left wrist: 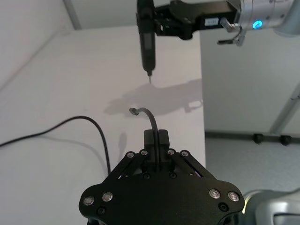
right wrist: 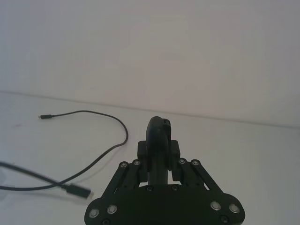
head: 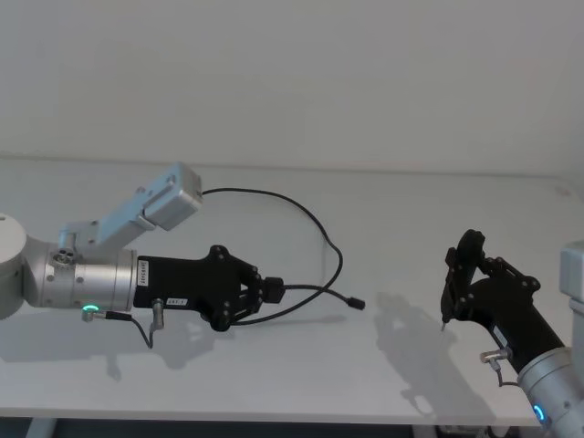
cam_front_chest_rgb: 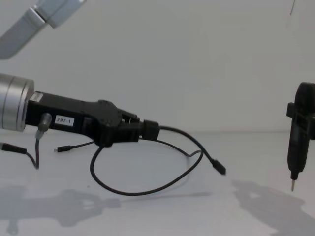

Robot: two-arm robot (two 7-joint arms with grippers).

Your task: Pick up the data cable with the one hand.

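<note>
1. The left gripper (head: pixel 272 290) was pinched on the cable (head: pixel 315 219) a little back from the near plug (head: pixel 358 302), low over the table (head: pixel 411 228) and left of centre. The grasp looked made.
2. In the chest view the held stretch stood clear of the table. The near plug hung free past the fingers, the slack sagged in a loop below, and the far plug (cam_front_chest_rgb: pixel 61 149) lay on the surface behind. The lift looked barely begun, with most of the cable's length left to raise.
3. The right gripper (head: pixel 463 269) hung on the right, well apart from the cable. It was clamped on a slim black tool (cam_front_chest_rgb: pixel 297 147) with its metal tip pointing down, and it took no part in the task.
4. The bottom of the loop probably rested on the table, but the chest view did not settle it.
5. In the head view the cable's far run passed behind the grey block (head: pixel 173 196) on the left arm and was cut off there.
6. In the left wrist view the fingertips showed beyond the linkage, with the cable between them.
</note>
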